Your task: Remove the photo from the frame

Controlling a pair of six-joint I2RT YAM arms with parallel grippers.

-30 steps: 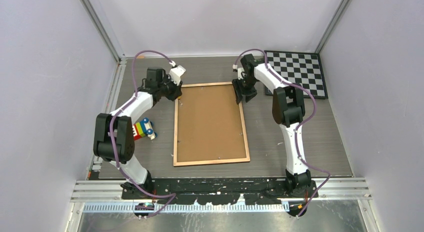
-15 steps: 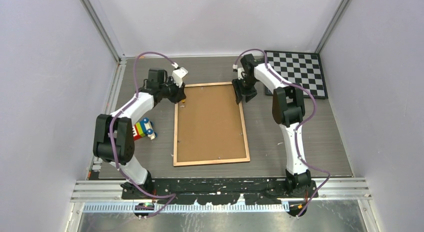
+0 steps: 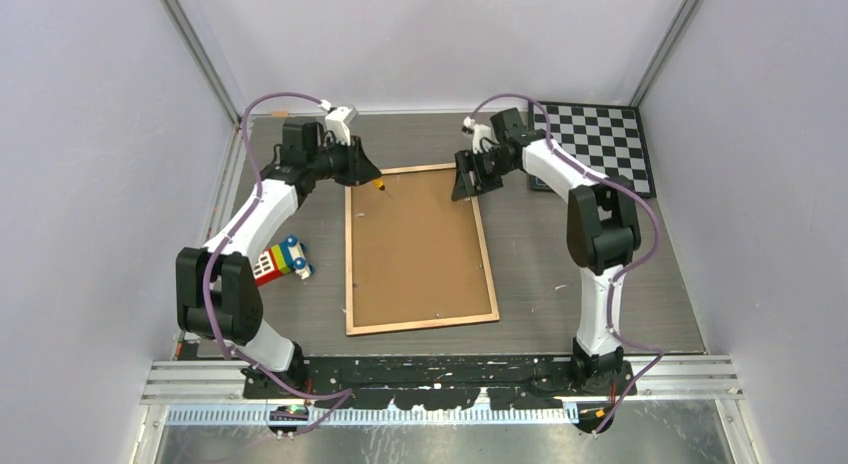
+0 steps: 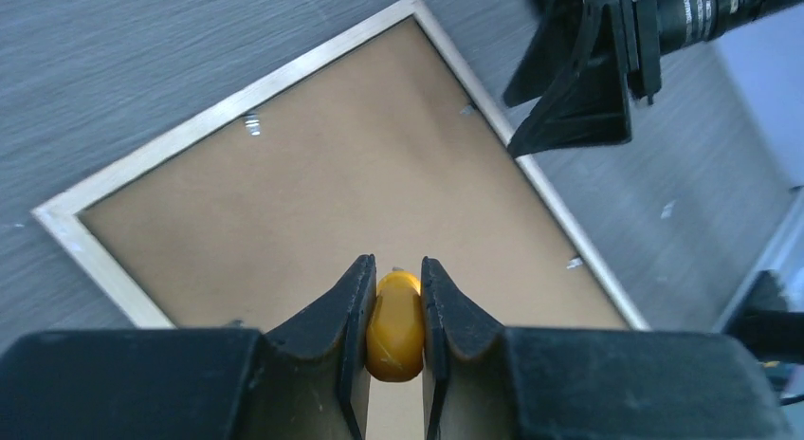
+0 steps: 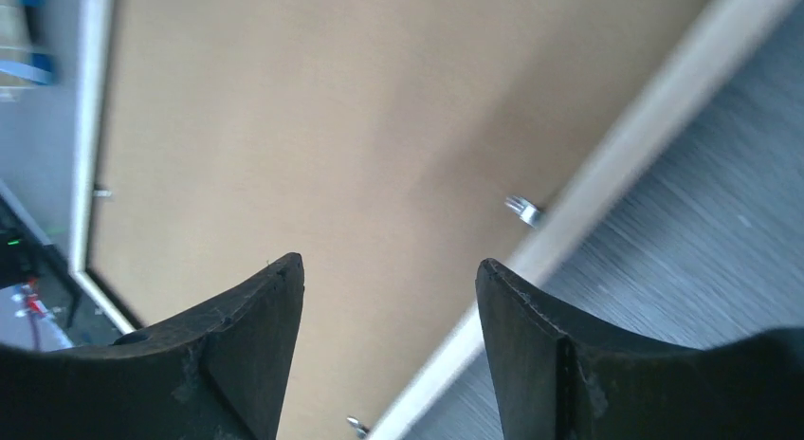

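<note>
The frame [image 3: 420, 249] lies face down mid-table, its brown backing board inside a light wood rim; it also shows in the left wrist view [image 4: 313, 174] and the right wrist view [image 5: 332, 127]. The photo is hidden under the board. My left gripper [image 3: 375, 177] hovers over the frame's far left corner, shut [image 4: 394, 265] on a small yellow tool handle [image 4: 394, 317], which shows as a yellow tip from above [image 3: 381, 185]. My right gripper [image 3: 463, 187] is open and empty [image 5: 389, 265] above the frame's far right rim, near a metal tab [image 5: 523, 210].
A black-and-white checkered board [image 3: 596, 144] lies at the far right corner. A colourful toy [image 3: 283, 260] sits left of the frame beside the left arm. Another metal tab [image 4: 251, 124] sits on the frame's rim. Walls close in the table on three sides.
My left arm has swung up and its gripper now points over the frame's far left corner with the yellow tool. My right gripper has shifted left and tilted over the frame's far right rim.
</note>
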